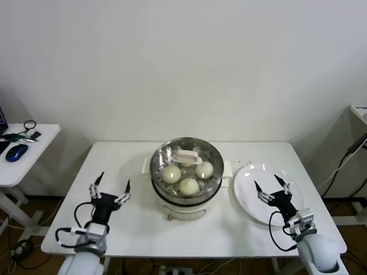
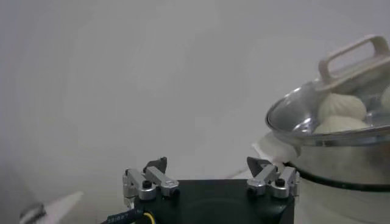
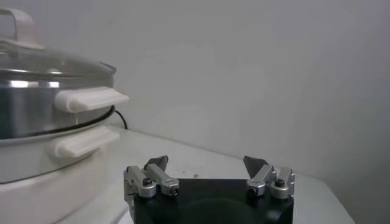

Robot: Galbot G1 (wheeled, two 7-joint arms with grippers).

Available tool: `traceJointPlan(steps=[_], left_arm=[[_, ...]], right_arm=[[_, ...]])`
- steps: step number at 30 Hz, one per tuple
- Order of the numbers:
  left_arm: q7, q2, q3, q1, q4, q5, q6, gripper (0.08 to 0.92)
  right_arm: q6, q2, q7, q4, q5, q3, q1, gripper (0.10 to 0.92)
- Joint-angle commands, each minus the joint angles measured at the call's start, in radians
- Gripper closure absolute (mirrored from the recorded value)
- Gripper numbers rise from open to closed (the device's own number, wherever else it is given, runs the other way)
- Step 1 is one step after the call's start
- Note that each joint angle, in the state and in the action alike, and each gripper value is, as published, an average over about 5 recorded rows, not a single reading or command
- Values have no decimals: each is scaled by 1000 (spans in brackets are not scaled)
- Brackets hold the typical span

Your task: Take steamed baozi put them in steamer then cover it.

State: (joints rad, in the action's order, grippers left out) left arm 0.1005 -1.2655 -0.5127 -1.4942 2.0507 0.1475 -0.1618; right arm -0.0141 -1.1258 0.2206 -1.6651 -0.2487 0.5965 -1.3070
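Observation:
The steamer [image 1: 184,195] stands at the table's middle on its white pot base. The glass cover [image 1: 163,157] with a cream handle [image 1: 187,156] sits on it. Three white baozi [image 1: 188,185] show through the glass; a fourth is hidden under the handle. My left gripper [image 1: 114,186] is open and empty over the table left of the steamer. My right gripper [image 1: 271,185] is open and empty over the white plate [image 1: 246,189]. The left wrist view shows the covered steamer [image 2: 341,155] with baozi [image 2: 341,106] inside, beyond my left gripper [image 2: 208,165]. The right wrist view shows the steamer [image 3: 36,103] beside my right gripper [image 3: 206,163].
The plate lies right of the steamer and has nothing on it. A small side table [image 1: 43,137] at the far left holds a mouse [image 1: 16,152] and cables. A cable [image 1: 344,163] hangs at the far right.

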Motion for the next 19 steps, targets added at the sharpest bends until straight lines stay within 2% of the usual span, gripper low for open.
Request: traceJointPlan(steps=[1, 19], left_arm=[[-24, -45, -94, -63, -64, -244, 195, 177], [-47, -51, -67, -39, -80, -248, 197, 177]], right_arm=[[16, -24, 10, -39, -5, 24, -41, 203], [35, -25, 15, -50, -10, 39, -66, 203]])
